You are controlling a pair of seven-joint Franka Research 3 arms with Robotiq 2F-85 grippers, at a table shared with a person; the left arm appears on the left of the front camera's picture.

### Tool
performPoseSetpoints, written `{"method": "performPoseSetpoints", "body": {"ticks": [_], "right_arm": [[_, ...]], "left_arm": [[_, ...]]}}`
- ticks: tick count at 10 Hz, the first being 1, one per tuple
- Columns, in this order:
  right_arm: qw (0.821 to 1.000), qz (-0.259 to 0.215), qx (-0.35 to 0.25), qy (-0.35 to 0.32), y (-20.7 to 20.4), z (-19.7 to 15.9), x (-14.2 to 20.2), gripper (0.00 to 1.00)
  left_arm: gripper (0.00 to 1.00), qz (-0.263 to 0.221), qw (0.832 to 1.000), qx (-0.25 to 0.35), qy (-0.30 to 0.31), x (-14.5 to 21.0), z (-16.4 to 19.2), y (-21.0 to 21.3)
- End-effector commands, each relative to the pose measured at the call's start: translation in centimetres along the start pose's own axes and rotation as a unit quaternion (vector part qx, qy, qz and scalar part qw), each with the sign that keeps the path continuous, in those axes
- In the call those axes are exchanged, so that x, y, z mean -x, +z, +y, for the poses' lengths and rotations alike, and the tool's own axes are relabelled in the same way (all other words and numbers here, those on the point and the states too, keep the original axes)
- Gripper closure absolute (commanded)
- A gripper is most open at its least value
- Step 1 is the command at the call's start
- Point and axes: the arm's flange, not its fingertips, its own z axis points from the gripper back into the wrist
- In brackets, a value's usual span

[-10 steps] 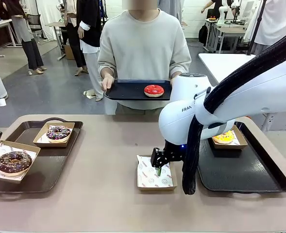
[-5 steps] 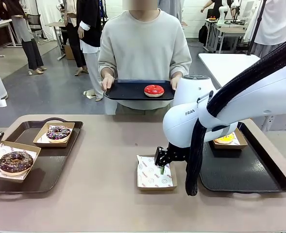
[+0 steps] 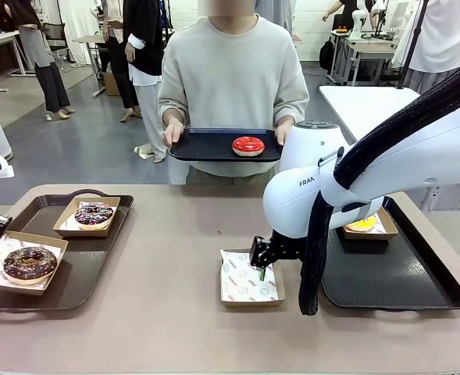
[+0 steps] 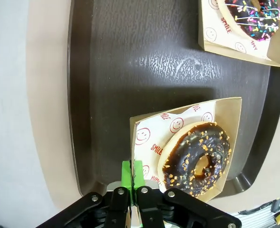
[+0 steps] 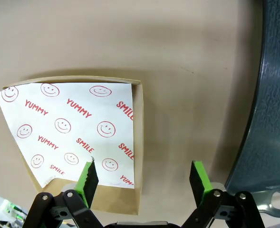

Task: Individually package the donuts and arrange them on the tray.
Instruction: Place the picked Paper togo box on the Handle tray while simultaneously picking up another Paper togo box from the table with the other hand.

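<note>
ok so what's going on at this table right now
The left gripper is shut on the rim of a paper-lined box holding a chocolate donut, over the left tray. The right gripper hangs open over an empty box. A person holds a tray with a red donut.

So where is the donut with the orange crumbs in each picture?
Front view: the chocolate donut with pale sprinkles sits in its paper-lined box at the far left, on the left tray.
Left wrist view: it is low and right of the middle, just above the left gripper.
Right wrist view: not in it.
Shared landmark: the donut with colourful sprinkles in the next box.
</note>
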Motion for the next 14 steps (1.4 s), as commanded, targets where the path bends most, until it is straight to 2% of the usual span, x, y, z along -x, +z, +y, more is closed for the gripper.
{"method": "performPoseSetpoints", "body": {"ticks": [1, 4, 5, 6, 7, 8, 9, 10, 11, 12, 13, 14], "right_arm": [[1.000, -0.010, 0.007, -0.006, -0.4, 0.1, 0.0, 0.00], [1.000, -0.009, 0.007, 0.001, -0.4, 0.2, 0.0, 0.00], [1.000, -0.011, 0.008, 0.005, -0.4, 0.2, 0.0, 0.52], [1.000, -0.008, 0.006, 0.005, -0.4, 0.2, 0.0, 0.58], [1.000, -0.007, 0.005, 0.006, -0.4, 0.2, 0.0, 1.00], [1.000, -0.006, 0.004, 0.006, -0.5, 0.2, 0.0, 1.00], [1.000, -0.006, 0.003, 0.004, -0.5, 0.2, 0.0, 1.00], [1.000, -0.005, 0.002, 0.004, -0.6, 0.2, 0.0, 0.86], [1.000, -0.003, 0.000, 0.004, -0.6, 0.2, 0.0, 0.96], [1.000, 0.000, -0.001, 0.003, -0.6, 0.2, 0.1, 1.00], [1.000, 0.001, -0.002, 0.002, -0.6, 0.2, 0.1, 1.00], [1.000, 0.000, -0.001, 0.001, -0.5, 0.3, 0.1, 1.00]], "left_arm": [[0.99, -0.002, 1.000, -0.024, 0.008, -0.7, 0.0, 0.0], [0.99, -0.001, 1.000, -0.025, 0.006, -1.0, 0.0, -0.1], [0.99, 0.002, 1.000, -0.024, 0.005, -1.1, -0.1, -0.2], [0.43, 0.005, 1.000, -0.025, 0.002, -1.1, -0.1, -0.3], [0.43, 0.008, 1.000, -0.023, -0.001, -1.1, -0.2, -0.5], [0.00, 0.010, 1.000, -0.022, -0.001, -1.2, -0.2, -0.7], [0.41, 0.012, 1.000, -0.020, -0.001, -1.2, -0.2, -0.8], [0.00, 0.014, 1.000, -0.019, -0.002, -1.1, -0.2, -1.0], [0.00, 0.016, 1.000, -0.018, -0.002, -1.1, -0.2, -1.1], [0.00, 0.016, 1.000, -0.015, -0.001, -1.0, -0.2, -1.0], [0.02, 0.014, 1.000, -0.012, 0.000, -0.9, -0.1, -0.8], [0.00, 0.014, 1.000, -0.007, 0.001, -0.8, -0.1, -0.5]]}}
